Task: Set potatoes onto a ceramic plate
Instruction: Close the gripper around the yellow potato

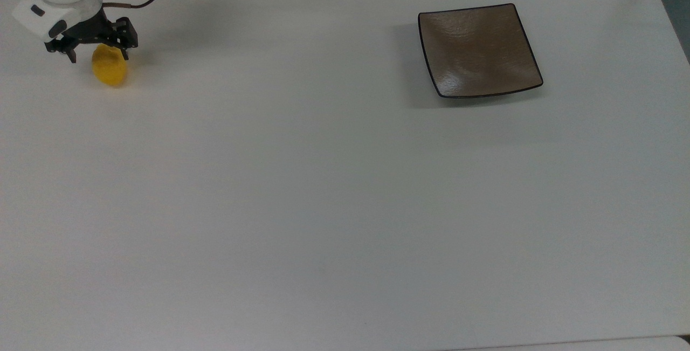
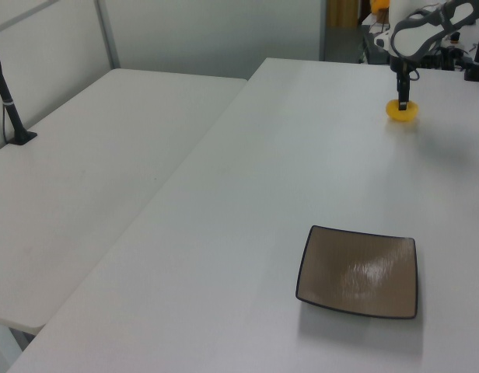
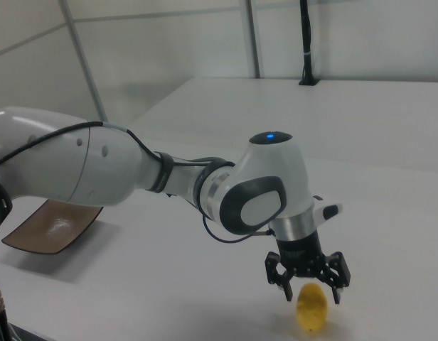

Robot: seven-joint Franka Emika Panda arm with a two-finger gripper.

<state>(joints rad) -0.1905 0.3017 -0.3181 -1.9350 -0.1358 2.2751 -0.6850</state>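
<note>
My gripper (image 3: 309,288) hangs open, fingers straddling the potato's (image 3: 311,308) top for a grasp; the ceramic plate (image 1: 478,50) sits well apart.

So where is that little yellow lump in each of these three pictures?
Top view: the potato lies on the table near the upper left corner, just under the open claw.
Left view: upper right, far end of the table.
Right view: bottom edge, right of centre.
Shared landmark: the brown plate, far from it.
</note>
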